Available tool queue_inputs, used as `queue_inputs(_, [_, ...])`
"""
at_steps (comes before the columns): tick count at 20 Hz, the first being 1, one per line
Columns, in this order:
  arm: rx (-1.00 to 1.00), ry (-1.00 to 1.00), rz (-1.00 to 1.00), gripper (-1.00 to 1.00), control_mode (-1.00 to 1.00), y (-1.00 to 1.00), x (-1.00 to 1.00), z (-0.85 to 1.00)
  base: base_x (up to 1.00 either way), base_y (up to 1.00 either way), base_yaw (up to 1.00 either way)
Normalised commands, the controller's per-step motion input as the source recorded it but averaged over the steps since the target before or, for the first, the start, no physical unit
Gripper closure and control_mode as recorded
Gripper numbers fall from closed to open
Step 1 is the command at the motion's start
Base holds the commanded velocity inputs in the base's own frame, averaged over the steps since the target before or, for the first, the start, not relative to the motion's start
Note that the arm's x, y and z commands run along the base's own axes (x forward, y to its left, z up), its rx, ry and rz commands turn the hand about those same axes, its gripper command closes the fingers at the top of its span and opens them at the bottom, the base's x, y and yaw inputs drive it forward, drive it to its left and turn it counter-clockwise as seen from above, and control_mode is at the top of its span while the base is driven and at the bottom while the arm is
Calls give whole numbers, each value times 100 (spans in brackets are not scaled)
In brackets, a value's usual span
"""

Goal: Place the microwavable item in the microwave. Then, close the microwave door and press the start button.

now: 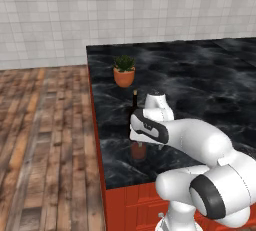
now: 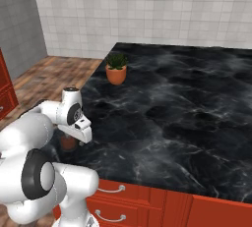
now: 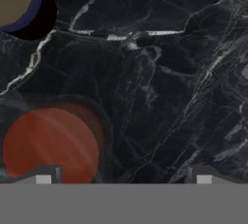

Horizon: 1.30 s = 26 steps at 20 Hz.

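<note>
Black marble desk (image 1: pixel 210 85) with white veins, red cabinet fronts below, grey tiled wall behind, wood floor to the left. I see the microwavable item (image 3: pixel 51 145), a clear glass cup with reddish-brown contents, standing on the desk near its front left corner, partly hidden under the arm's hand in both base views. In the hand view it sits at lower left, just beside the left fingertip (image 3: pixel 42 175). Gripper (image 3: pixel 123 178) hangs over the desk with jaws wide apart, holding nothing. Dark wine bottle (image 1: pixel 134 106) stands just behind the item. Potted plant (image 1: pixel 124 71) sits farther back, well apart.
</note>
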Motion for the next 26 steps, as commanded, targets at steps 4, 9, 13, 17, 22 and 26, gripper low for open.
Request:
queue_inputs(4, [0, 0, -4, -100, -100, 0, 3, 0, 0, 0, 0])
queue_inputs(9, [0, 0, -4, -100, -100, 0, 10, 0, 0, 0, 0])
queue_inputs(13, [0, 0, -4, -100, -100, 0, 2, 4, 0, 0, 0])
queue_inputs(17, [0, 0, -2, -100, -100, 0, 0, 27, 0, 0, 0])
queue_inputs(22, [0, 0, 0, -100, -100, 0, 5, 25, 0, 0, 0])
queue_inputs(26, [0, 0, 0, -100, -100, 0, 15, 1, 0, 0, 0])
